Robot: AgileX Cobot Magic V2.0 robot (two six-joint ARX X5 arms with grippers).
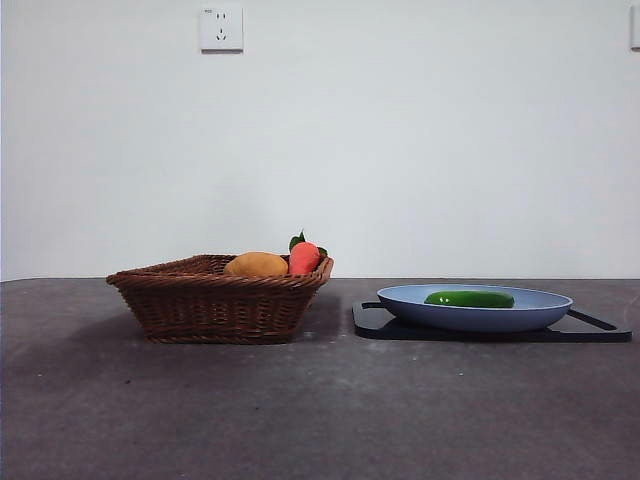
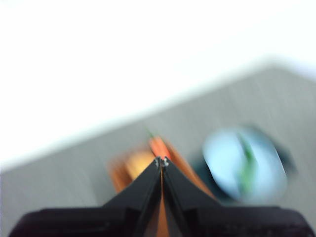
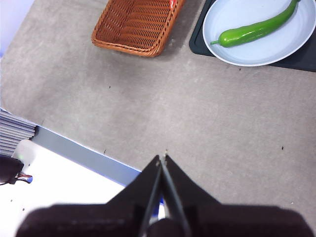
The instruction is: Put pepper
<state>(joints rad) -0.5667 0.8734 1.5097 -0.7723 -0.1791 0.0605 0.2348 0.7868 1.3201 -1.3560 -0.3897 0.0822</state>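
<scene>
Two grippers are up high, and neither one is touching anything yet. My left gripper (image 2: 162, 162) is hanging over the bench (image 1: 320, 400) with its fingers pressed together and nothing in them; its picture is very blurry. My right gripper (image 3: 163, 159) is also hanging well away from the things, with its fingers pressed together and nothing held.

The pepper (image 1: 469, 299) is lying flat on the blue plate (image 1: 474, 318), and the plate is sitting on a black board (image 1: 600, 330). Beside it, a little apart, the basket (image 1: 215, 300) is holding a yellow fruit (image 1: 256, 265) and a red fruit (image 1: 304, 257).

I think the job is only starting. Maybe the pepper is going into the basket, but I am only guessing. Next, one gripper needs to spread its fingers, come down over the pepper's middle, and close across its thin side so the shiny skin does not slip.
</scene>
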